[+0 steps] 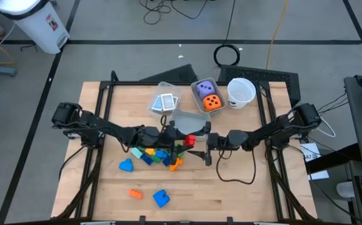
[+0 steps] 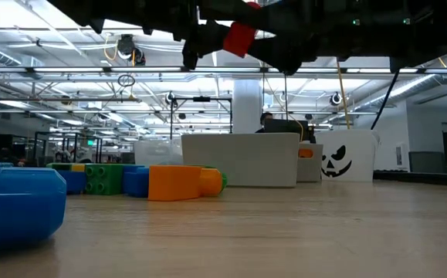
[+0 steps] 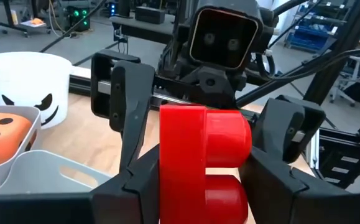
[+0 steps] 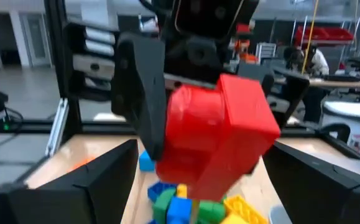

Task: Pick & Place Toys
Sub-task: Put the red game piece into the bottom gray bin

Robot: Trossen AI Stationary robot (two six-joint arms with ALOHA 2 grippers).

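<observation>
Looking straight down, the left pincer (image 1: 182, 132) and the right pincer (image 1: 203, 149) meet near the centre of the wooden surface (image 1: 243, 187), with a red block (image 1: 190, 140) between them. At about seven o'clock from that meeting point lies the pile of blocks (image 1: 159, 155); a blue block (image 1: 125, 165), an orange block (image 1: 135, 194) and another blue block (image 1: 161, 198) lie apart toward the near edge. At twelve o'clock stand a clear bin with cards (image 1: 165, 103), a bin holding the purple die (image 1: 204, 89) and the orange die (image 1: 213, 103), and a white cup (image 1: 241, 92) near the far edge. The surface's right half at four o'clock is open wood, crossed only by a cable.

From table height, the red block (image 2: 239, 37) hangs well above the surface, clear of the orange block (image 2: 178, 183) and green block (image 2: 104, 177) below.

The left wrist view shows the left pincer (image 3: 207, 180) clenched on the red block (image 3: 199, 163), fingers (image 3: 133, 118) pressing both its sides.

In the right wrist view, the right pincer (image 4: 195, 186) is spread wide and released, its fingers (image 4: 86, 186) flanking the red block (image 4: 217, 134) without touching it.
</observation>
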